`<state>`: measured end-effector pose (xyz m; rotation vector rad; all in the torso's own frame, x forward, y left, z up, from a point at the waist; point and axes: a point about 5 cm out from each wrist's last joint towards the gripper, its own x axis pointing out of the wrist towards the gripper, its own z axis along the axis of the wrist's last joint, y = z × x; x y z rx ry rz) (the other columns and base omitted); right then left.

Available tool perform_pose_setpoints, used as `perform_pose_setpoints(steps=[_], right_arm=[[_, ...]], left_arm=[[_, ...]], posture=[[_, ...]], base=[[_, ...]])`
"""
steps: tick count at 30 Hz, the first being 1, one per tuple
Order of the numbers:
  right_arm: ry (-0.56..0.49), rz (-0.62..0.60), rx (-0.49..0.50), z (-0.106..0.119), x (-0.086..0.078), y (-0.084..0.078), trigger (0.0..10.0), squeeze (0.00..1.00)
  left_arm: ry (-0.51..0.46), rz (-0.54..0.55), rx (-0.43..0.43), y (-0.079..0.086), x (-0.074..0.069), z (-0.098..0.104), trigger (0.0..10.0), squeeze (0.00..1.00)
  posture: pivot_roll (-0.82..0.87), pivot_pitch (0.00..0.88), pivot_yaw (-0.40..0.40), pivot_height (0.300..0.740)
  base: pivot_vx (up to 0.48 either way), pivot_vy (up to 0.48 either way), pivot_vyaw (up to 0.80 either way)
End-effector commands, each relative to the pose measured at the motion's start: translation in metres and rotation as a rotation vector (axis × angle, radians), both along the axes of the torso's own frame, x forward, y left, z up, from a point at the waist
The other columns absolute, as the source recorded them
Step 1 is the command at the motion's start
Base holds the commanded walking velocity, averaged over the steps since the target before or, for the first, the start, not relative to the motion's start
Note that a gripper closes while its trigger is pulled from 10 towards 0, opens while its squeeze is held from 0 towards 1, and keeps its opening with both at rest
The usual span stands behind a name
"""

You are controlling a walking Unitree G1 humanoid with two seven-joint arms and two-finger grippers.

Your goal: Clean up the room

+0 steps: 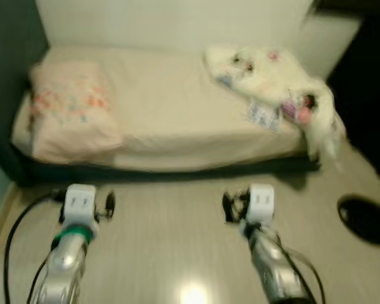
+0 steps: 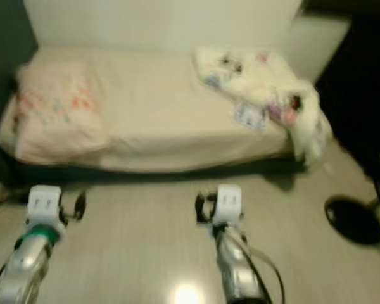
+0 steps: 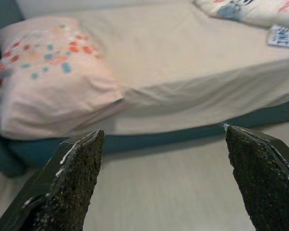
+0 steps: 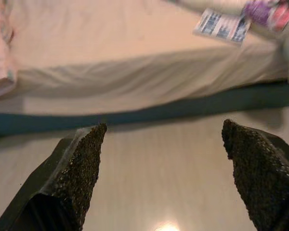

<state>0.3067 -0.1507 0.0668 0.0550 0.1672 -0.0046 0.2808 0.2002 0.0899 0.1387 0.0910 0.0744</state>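
Left claw (image 3: pixel 164 183) fingers wide apart over floor (image 3: pixel 159 192); bed (image 3: pixel 183 72) w/ floral pillow (image 3: pixel 48 82) ahead

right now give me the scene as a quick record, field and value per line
bed: low bed with cream sheet, straight ahead against the wall
pillow: pink floral pillow at the bed's left end
blanket: crumpled white blanket at the right end, spilling over the edge
paper: small printed sheet beside the blanket
floor: pale floor, dark round object at the right
left pincer: open, empty, above the floor
right pincer: open, empty, above the floor
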Motion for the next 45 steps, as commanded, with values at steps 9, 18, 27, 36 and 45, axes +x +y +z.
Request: perform_pose_setpoints(steps=[9,18,27,36,45], right_arm=[[0.063,0.014,0.000,-0.009,-0.001,0.008,10.0,0.00],[0.072,-0.007,0.007,-0.010,0.000,0.007,10.0,0.00],[0.053,-0.024,0.031,-0.008,0.002,0.007,10.0,0.00],[0.034,-0.022,0.034,-0.005,0.002,0.005,10.0,0.00],[0.040,-0.025,0.067,-0.005,0.003,0.004,10.0,0.00]], left_arm=[[0.007,-0.004,-0.029,0.000,0.003,-0.001,10.0,0.00],[0.003,-0.016,-0.030,-0.001,0.008,0.002,10.0,0.00],[-0.002,-0.021,-0.027,-0.001,0.011,0.005,10.0,0.00],[-0.006,-0.038,-0.011,-0.001,0.013,0.009,10.0,0.00],[-0.011,-0.031,-0.011,0.001,0.015,0.010,10.0,0.00]], posture=[[0.11,0.000,-0.023,0.740],[0.11,0.000,-0.013,0.740],[0.11,0.000,-0.009,0.740],[0.13,0.000,-0.008,0.740],[0.13,0.000,-0.010,0.740]], base=[[0.029,0.000,0.00],[0.308,0.000,0.00],[0.327,0.000,0.00],[0.330,0.000,0.00],[0.329,0.000,-0.71]])
